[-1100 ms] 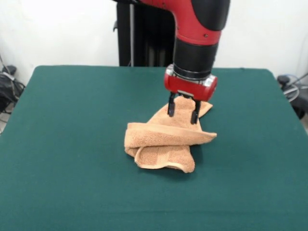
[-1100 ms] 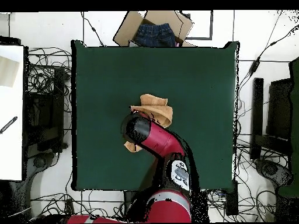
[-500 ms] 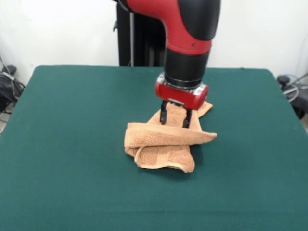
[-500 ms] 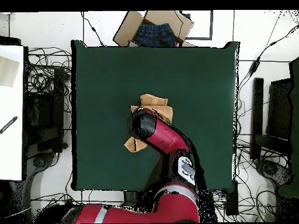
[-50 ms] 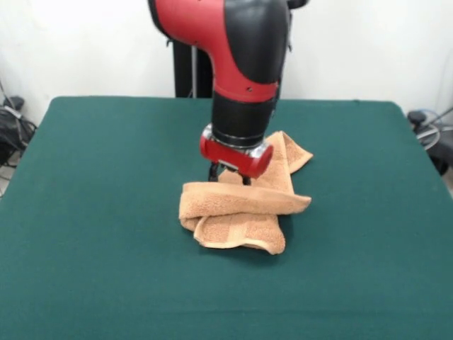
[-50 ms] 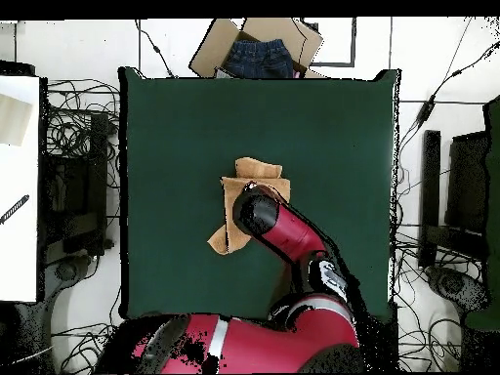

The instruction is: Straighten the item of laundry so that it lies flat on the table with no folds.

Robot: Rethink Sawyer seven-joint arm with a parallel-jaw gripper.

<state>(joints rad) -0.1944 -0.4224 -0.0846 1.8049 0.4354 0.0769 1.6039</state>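
Your gripper (image 5: 228, 175) is down on the towel (image 5: 241, 209), its short black fingertips (image 5: 213, 172) reaching down behind the thick fold that runs across the bundle. You can tell from the front view that the fingers are spread, not pinched on cloth; the red wrist covers only their upper parts. The towel lies crumpled and folded over itself near the middle of the green table (image 5: 92, 212), one flap reaching out behind the fingers and a rounded lobe lying in front of them.
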